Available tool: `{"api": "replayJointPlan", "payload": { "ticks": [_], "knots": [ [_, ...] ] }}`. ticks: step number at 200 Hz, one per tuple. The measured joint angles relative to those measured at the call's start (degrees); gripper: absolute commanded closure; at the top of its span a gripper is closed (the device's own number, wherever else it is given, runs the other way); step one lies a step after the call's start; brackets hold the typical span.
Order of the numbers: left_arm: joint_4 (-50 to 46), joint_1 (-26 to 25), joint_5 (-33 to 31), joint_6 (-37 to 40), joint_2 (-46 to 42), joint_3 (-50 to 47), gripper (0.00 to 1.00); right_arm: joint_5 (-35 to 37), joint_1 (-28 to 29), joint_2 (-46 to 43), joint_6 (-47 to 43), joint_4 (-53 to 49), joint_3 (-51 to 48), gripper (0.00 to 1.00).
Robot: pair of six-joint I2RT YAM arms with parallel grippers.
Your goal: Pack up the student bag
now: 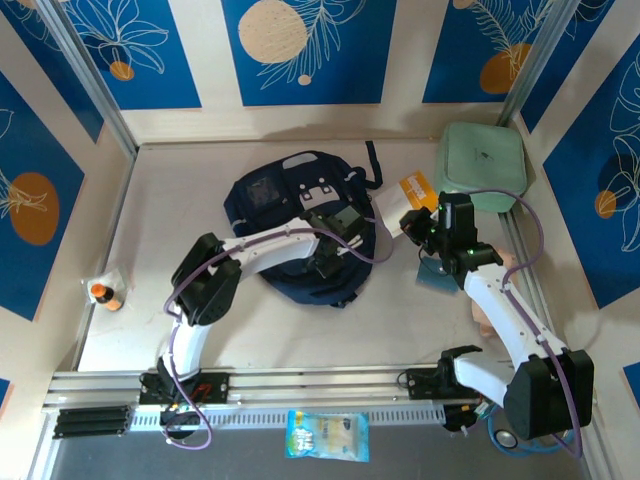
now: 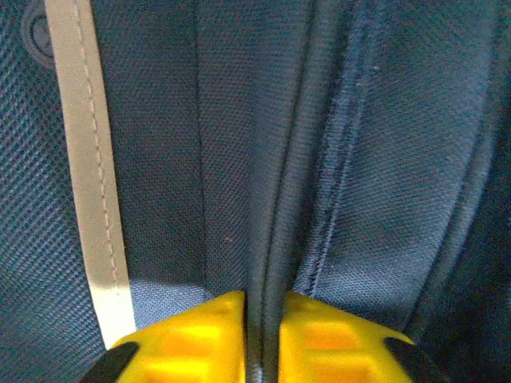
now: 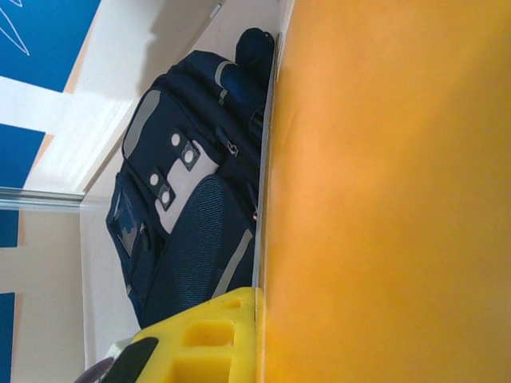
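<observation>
Left gripper [image 2: 262, 319] pinches shut on a fold of the student bag [image 1: 290, 215], which lies mid-way across the tabletop [image 1: 170, 200]. Right gripper [image 1: 415, 225] clamps a flat orange item [image 3: 383, 191] just beside the bag's right edge. Packing looks barely begun. The pale green case [image 1: 480, 165] sits at the far right corner.

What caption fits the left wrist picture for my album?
The left tool pinches a seam of the navy student bag.

On my feed the pale bench [image 1: 170, 200] carries the student bag [image 1: 270, 205] mid-rear, a pale green case [image 1: 482, 160] in the rear right corner, a small orange-capped bottle [image 1: 104, 294] by the left edge.
</observation>
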Motion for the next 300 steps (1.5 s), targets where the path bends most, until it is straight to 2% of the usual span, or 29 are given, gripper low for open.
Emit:
{"api": "replayJointPlan", "payload": {
  "ticks": [76, 130, 162, 215, 256, 300],
  "knots": [
    [0.7, 0.5, 0.2, 1.3, -5.8, -1.2, 1.00, 0.0, -2.4, -3.1, -0.4, -1.5, -0.5, 1.00],
    [9.4, 3.5, -2.2, 0.6, -19.3, -10.0, 1.00, -0.2, -6.1, -8.1, -3.1, -4.5, -0.5, 1.00],
    [12.7, 5.9, -2.4, -0.8, -24.0, -11.6, 1.00, -4.3, -6.1, -10.0, -4.8, -3.9, -1.4, 1.00],
    [12.1, 6.4, -3.1, -2.7, -22.5, -7.1, 1.00, -10.0, -0.9, -13.3, -3.6, -5.6, -5.7, 1.00],
    [11.7, 6.4, -4.2, -4.3, -18.1, 0.9, 1.00, -15.0, -0.5, -14.1, 2.1, -9.5, -5.8, 1.00],
    [12.0, 6.5, -3.4, -5.4, -17.3, 1.9, 1.00, -20.8, 2.3, -11.4, 7.5, -3.3, -6.6, 1.00]
  ]
}}
